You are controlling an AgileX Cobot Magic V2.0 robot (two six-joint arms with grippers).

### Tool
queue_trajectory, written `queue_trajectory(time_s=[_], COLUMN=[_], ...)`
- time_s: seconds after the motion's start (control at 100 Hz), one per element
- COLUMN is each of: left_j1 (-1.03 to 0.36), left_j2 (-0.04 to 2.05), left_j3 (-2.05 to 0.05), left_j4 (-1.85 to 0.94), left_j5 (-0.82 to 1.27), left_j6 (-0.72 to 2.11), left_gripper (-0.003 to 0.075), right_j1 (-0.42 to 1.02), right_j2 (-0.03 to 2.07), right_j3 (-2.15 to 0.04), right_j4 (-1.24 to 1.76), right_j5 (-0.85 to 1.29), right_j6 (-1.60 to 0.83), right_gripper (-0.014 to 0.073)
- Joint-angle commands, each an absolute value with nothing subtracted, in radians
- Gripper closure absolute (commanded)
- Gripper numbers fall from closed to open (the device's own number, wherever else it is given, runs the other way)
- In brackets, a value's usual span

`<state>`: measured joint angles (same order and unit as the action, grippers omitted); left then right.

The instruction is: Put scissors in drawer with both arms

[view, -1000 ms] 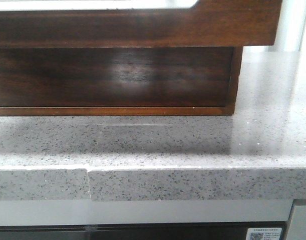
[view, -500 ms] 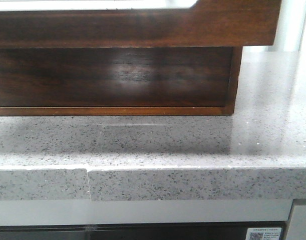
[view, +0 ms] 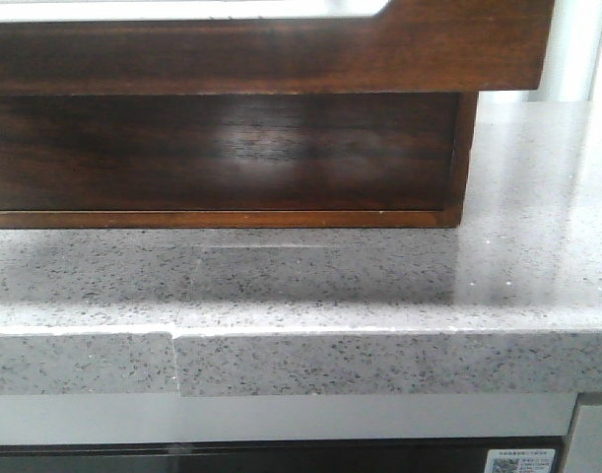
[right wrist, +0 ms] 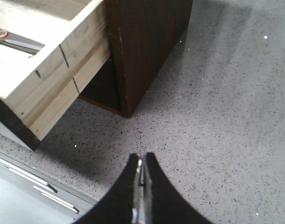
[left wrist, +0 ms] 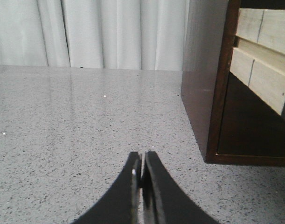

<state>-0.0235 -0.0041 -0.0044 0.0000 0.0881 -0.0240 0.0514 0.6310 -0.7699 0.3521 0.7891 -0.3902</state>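
Note:
The drawer (view: 281, 54), a glossy dark-brown front with a pale cut-out along its top edge, stands pulled out above the dark cabinet body (view: 222, 153). In the right wrist view its pale wooden side (right wrist: 53, 79) shows, and the scissors (right wrist: 14, 41), dark with a copper pivot, lie inside it. My right gripper (right wrist: 142, 161) is shut and empty over the counter, beside the cabinet's corner. My left gripper (left wrist: 142, 158) is shut and empty over the counter, on the cabinet's other side, where the drawer's pale side (left wrist: 261, 51) also shows. Neither gripper is in the front view.
The grey speckled counter (view: 379, 286) runs under the cabinet, with its front edge (view: 379, 360) close to the camera. White curtains (left wrist: 86, 32) hang behind the counter. A grey metal surface (right wrist: 21, 196) lies below the counter edge.

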Motion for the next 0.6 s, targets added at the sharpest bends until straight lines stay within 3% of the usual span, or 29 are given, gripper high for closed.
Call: queue_trajectory(time_s=[0.0,0.28,0.59], left_j1=[-0.022,-0.022,-0.022], left_j2=[-0.036,-0.036,-0.036], left_j3=[0.031,0.031,0.031], left_j4=[0.0,0.0,0.0], left_j5=[0.013,0.013,0.013], left_j6=[-0.035,-0.035,-0.035], left_gripper=[0.0741,0.0741,0.0741], right_j1=[0.042,-0.003,-0.003], right_j2=[0.589,0.242,-0.012], right_j3=[-0.76,-0.359,-0.036], right_j4=[0.368,0.356,0.305], right_j5=[0.687,0.246,0.007], right_j6=[-0.404,-0.414,-0.328], right_gripper=[0.0662,0.0662,0.0662])
